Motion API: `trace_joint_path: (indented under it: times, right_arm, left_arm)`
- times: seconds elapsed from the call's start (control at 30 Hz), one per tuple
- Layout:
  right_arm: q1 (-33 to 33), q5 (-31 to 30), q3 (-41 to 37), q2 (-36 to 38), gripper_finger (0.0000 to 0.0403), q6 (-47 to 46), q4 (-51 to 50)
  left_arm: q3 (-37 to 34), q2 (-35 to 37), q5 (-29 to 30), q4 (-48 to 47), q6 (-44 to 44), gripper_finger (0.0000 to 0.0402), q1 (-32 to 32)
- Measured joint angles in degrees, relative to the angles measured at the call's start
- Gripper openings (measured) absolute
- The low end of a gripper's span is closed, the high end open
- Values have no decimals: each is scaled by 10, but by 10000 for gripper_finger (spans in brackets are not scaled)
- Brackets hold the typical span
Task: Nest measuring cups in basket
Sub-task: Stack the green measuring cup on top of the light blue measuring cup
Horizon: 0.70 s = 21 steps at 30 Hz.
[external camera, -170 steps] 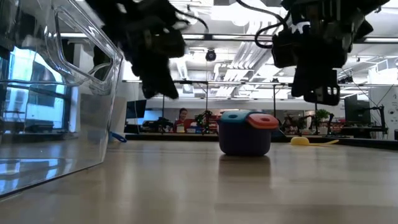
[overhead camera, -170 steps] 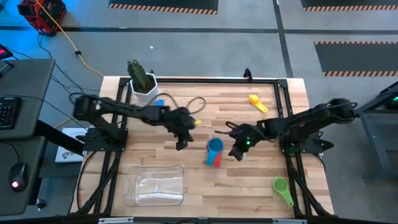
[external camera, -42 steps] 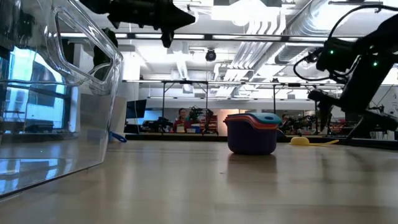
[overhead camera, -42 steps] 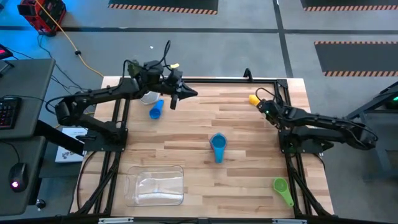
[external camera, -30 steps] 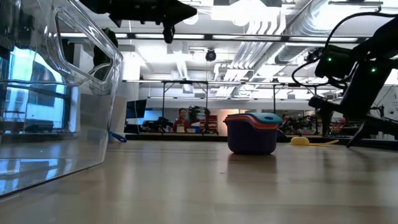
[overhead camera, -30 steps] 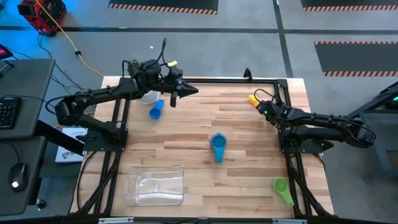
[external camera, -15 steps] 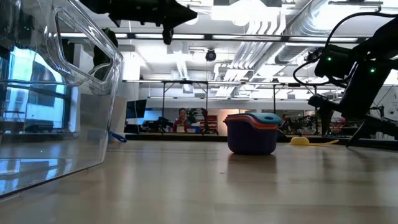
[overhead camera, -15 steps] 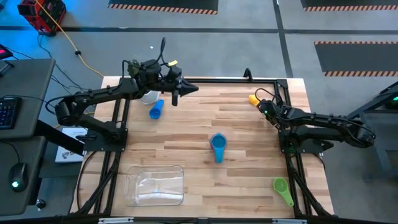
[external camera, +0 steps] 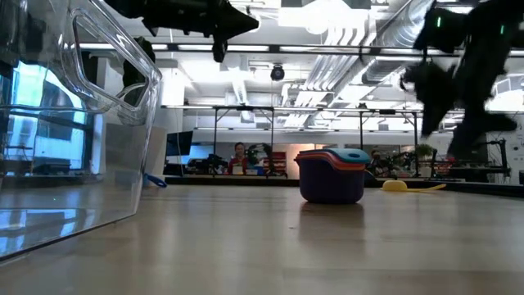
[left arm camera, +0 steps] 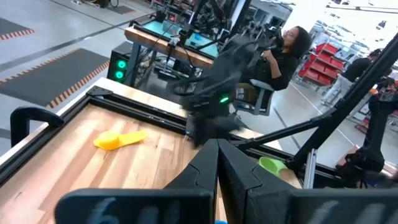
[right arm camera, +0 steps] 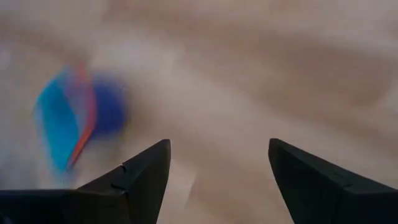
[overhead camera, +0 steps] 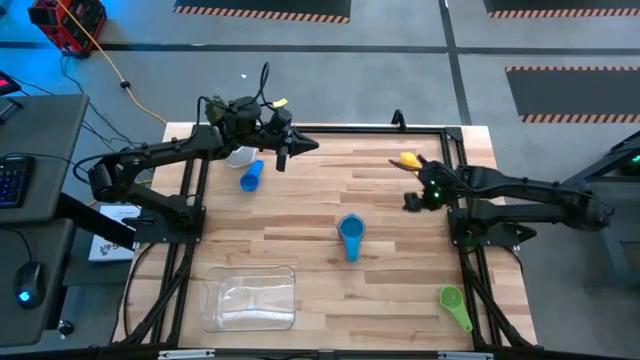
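A stack of nested measuring cups [overhead camera: 350, 231], light blue on top, stands at the table's middle; the low view shows it too [external camera: 332, 176]. A blue cup [overhead camera: 250, 178] lies at the far left. A yellow cup [overhead camera: 409, 161] lies at the far right and a green cup [overhead camera: 453, 303] at the near right. The clear basket [overhead camera: 250, 298] rests near the front left edge. My right gripper [overhead camera: 405, 188] hangs open above the table between the yellow cup and the stack, holding nothing. My left gripper [overhead camera: 300, 147] is shut and held high at the far left.
A white pot with a cactus [overhead camera: 236, 155] stands at the far left corner, mostly under my left arm. A black frame [overhead camera: 400, 128] runs along the table's far and side edges. Bare wood lies between the stack and the basket. A person [left arm camera: 287, 53] sits beyond the table.
My right gripper has risen from beside the yellow cup and swung toward the table's near edge and middle, rolling and tipping downward as it went; it has stayed open. The yellow cup lies where it was.
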State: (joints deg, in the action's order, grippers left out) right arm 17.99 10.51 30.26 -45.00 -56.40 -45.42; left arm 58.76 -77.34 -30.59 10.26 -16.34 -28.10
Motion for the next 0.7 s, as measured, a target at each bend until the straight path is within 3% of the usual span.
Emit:
trace_joint_path:
  times: [0.13,0.27,0.53,0.7]
  right_arm:
    - [-108,52,107,-21,264,-15,-129]
    - [-247,37,167,-68,264,-154,-240]
    - [-532,34,177,-178,264,-520,-172]
    - [-665,22,177,-254,264,-719,-95]
  left_arm:
    - [0,0,6,2,-3,0,0]
    - [0,0,25,3,-21,0,0]
    - [0,0,27,3,-29,0,0]
    - [0,0,26,3,-30,0,0]
